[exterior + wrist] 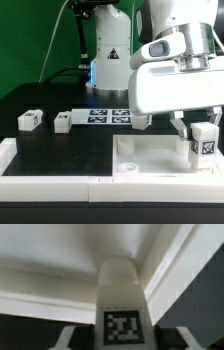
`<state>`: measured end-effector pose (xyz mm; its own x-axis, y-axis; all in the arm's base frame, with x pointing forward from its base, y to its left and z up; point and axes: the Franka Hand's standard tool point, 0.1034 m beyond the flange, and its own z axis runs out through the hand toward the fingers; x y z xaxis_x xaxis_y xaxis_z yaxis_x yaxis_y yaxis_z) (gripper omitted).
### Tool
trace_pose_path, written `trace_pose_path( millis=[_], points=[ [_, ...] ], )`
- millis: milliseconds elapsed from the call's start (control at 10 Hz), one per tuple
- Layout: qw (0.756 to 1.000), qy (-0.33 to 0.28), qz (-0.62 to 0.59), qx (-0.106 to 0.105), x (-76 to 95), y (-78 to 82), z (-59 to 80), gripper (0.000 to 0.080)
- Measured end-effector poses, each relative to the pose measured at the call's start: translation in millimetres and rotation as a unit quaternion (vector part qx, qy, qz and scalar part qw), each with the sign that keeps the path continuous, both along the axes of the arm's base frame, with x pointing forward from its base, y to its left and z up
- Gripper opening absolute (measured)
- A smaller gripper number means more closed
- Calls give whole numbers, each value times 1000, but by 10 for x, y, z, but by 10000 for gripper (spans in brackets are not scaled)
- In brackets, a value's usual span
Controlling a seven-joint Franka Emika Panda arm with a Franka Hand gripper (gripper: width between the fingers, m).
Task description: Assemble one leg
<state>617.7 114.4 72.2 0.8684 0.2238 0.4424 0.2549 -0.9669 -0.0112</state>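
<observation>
My gripper (203, 131) is shut on a white leg (206, 142) with a black-and-white tag, holding it upright over the right part of the large white square panel (140, 157). In the wrist view the held leg (121, 297) fills the middle between my fingers (70, 337), its rounded end pointing at the panel (60, 249). Two more legs lie on the black table at the exterior view's left, one (29, 120) farther left and one (63, 122) beside the marker board.
The marker board (108, 115) lies flat at mid table. A white raised border (45, 185) runs along the table's front edge. The robot base (108, 50) stands behind. A raised white rim (175, 266) edges the panel in the wrist view.
</observation>
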Motion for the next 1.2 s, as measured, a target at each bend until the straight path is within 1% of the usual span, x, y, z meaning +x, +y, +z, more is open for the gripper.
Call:
trace_pose_path(
  millis=[100,200,300,400,500,800,900,1100,1200],
  points=[
    [1000,0,0,0,-1,0,-1,290],
    [1000,0,0,0,-1,0,-1,471],
    [1000,0,0,0,-1,0,-1,593],
    [1000,0,0,0,-1,0,-1,593],
    [1000,0,0,0,-1,0,-1,640],
    [1000,2,0,0,5,-8,8,648],
    [1000,2,-1,-1,37,-33,63,649],
    [1000,3,-4,-2,54,-85,69,649],
    [1000,3,-4,-2,82,-83,89,649]
  ],
)
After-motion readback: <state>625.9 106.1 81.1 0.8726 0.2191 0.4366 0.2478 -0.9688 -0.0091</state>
